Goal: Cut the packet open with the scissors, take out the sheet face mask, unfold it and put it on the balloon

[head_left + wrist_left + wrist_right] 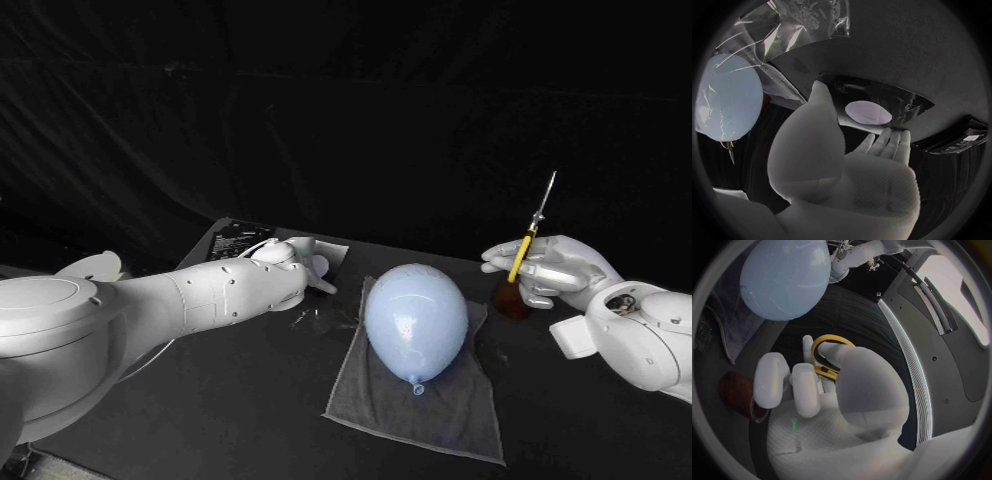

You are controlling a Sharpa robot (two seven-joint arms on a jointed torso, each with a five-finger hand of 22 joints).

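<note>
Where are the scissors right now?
In the head view they are on the right side: the right hand holds the scissors upright, blades pointing up, to the right of the balloon.

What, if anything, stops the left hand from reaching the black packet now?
Probably nothing, so yes: the left hand is empty, its fingertips at the edge of the black packet, nothing between them. The right hand holds the scissors apart.

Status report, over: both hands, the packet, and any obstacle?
Right hand holds scissors, blades up. Left hand at packet, grip unclear. Balloon on towel lies between the hands.
</note>
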